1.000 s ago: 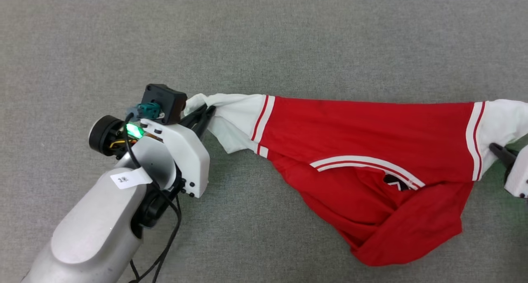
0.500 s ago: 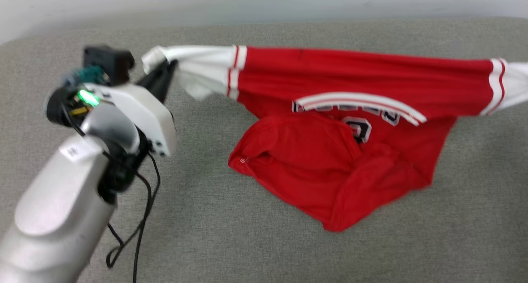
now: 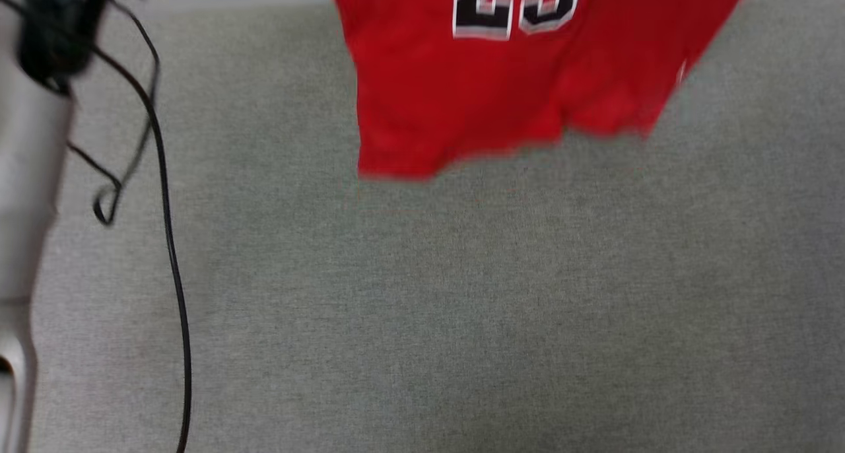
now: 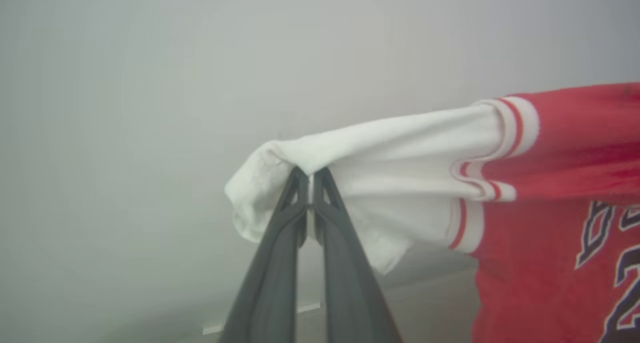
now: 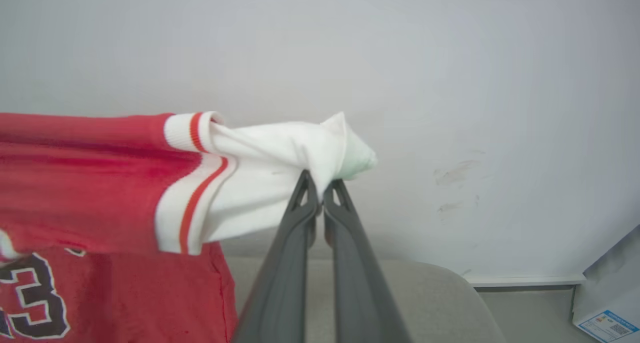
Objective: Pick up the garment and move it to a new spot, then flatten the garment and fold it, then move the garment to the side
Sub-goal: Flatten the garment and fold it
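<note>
Off the upholstery [image 3: 462, 308] now: garment [image 3: 462, 96] (airborne)

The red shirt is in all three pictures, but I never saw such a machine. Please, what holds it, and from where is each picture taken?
A two-armed robot took them with three cameras. The head camera looks down on a grey fabric surface; the red garment hangs at the top of that view, showing the number 23. A black cable runs beside the pale left arm. Each other picture comes from a wrist, looking along two dark fingers. The left gripper is shut on one white sleeve, the right gripper on the other sleeve.
</note>
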